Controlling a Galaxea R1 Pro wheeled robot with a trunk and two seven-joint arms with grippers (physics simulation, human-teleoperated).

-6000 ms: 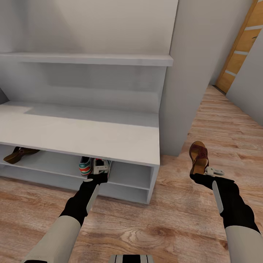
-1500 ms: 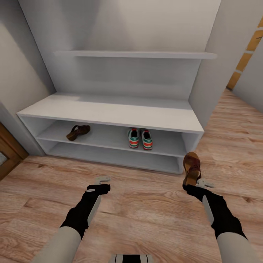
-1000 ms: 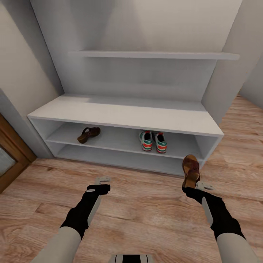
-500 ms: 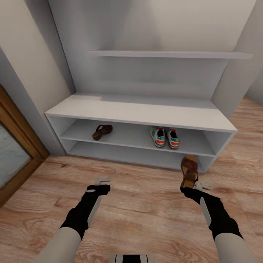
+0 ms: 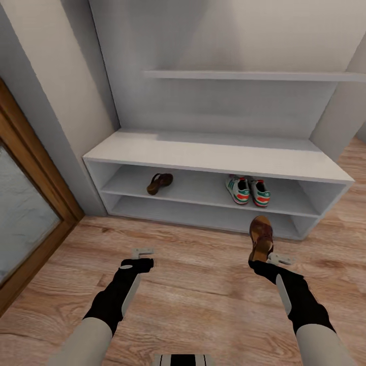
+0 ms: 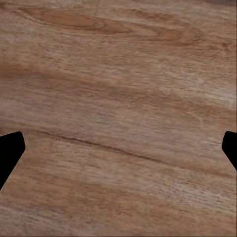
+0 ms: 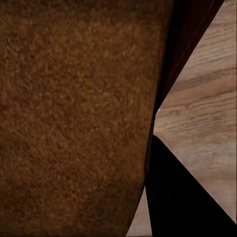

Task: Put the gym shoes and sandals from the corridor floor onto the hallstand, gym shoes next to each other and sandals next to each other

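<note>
Head view of the pale grey low hallstand (image 5: 213, 155) with two open shoe shelves, standing on the light brown wood-plank corridor floor (image 5: 203, 295). On its upper open shelf the pair of white gym shoes with green stripes and red-orange heels (image 5: 248, 190) sits side by side, heels outward, towards the right; one dark reddish-brown leather sandal (image 5: 159, 183) lies alone well to their left on the same shelf. The second brown sandal with tan footbed (image 5: 261, 238) is carried by the right gripper (image 5: 264, 258), whose fingers are closed on its heel end, so that the long axis of the sandal points away from the robot towards the rack. The left gripper (image 5: 143, 252) hangs over bare floor, holding nothing, its fingers spread wide. The decisive relation is that the shelved sandal lies far to the left of the carried one, beyond the gym shoes; the load probably has to travel leftward across the front of the rack before being pushed in beside its partner. The right wrist view adds a close look at the tan footbed (image 7: 74, 118) pressed against a dark finger (image 7: 182, 197); the left wrist view shows wood grain between two widely separated fingertips (image 6: 9, 150).
</note>
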